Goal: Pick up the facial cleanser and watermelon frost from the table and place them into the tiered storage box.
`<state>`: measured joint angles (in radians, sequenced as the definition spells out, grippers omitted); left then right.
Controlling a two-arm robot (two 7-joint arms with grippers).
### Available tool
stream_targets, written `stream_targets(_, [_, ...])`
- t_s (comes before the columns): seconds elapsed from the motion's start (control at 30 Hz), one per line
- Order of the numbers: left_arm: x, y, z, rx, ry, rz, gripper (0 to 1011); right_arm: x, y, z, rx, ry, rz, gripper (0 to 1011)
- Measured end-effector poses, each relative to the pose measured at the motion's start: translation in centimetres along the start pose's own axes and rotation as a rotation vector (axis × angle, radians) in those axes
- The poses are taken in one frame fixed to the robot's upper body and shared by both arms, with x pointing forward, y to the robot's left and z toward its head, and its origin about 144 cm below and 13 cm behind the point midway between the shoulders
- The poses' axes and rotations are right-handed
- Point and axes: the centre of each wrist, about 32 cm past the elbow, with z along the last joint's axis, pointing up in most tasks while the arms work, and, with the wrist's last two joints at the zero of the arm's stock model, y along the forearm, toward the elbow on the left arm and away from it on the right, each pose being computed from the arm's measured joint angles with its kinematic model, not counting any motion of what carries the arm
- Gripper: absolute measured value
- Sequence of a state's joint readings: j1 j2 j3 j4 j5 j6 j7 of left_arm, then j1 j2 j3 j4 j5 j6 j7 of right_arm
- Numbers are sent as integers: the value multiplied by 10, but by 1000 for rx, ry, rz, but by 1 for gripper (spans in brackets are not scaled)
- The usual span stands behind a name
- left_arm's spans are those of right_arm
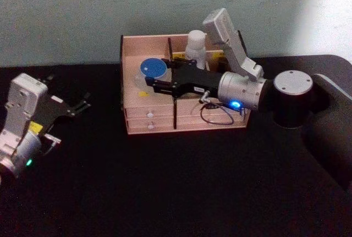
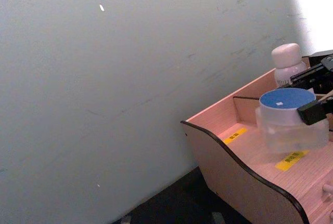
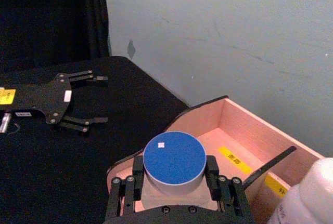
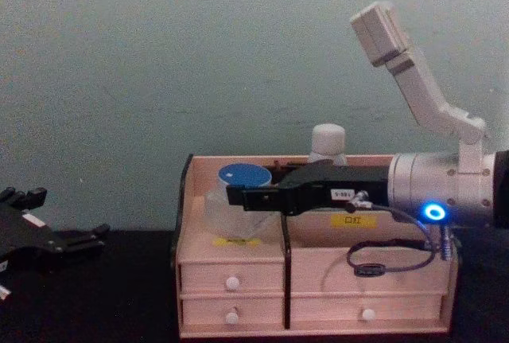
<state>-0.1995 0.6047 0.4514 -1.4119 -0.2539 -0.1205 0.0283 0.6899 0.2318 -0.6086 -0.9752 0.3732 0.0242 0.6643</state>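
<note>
The watermelon frost [image 1: 153, 67], a clear jar with a flat blue lid [image 3: 174, 157], hangs just above the floor of the left compartment of the tiered storage box [image 1: 148, 119]. My right gripper [image 1: 157, 76] reaches in from the right and is shut on it, a finger pressed to each side of the lid. In the left wrist view the jar [image 2: 286, 117] looks a little above the compartment floor by a yellow label. The facial cleanser [image 1: 196, 47], a white bottle with a rounded cap, stands upright in the back right compartment [image 4: 328, 142]. My left gripper [image 1: 82, 104] is held open above the table, far left of the box.
The box [image 4: 231, 259] stands against a pale wall at the back of a black table. Small white-knobbed drawers face me. A loose black cable [image 4: 374, 263] hangs from the right wrist in front of the box's right drawers. Dark bare table stretches in front.
</note>
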Motion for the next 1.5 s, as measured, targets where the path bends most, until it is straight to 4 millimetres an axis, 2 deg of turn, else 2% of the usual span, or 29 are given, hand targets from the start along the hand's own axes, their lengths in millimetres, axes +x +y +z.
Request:
stream_targets(0.53, [0,0,0,0,0,0,1001,3,12,-2,-13,16,13,715])
stream_targets(1.5, [0,0,0,0,0,0,1001,7,16,-5,-33,61,4,715])
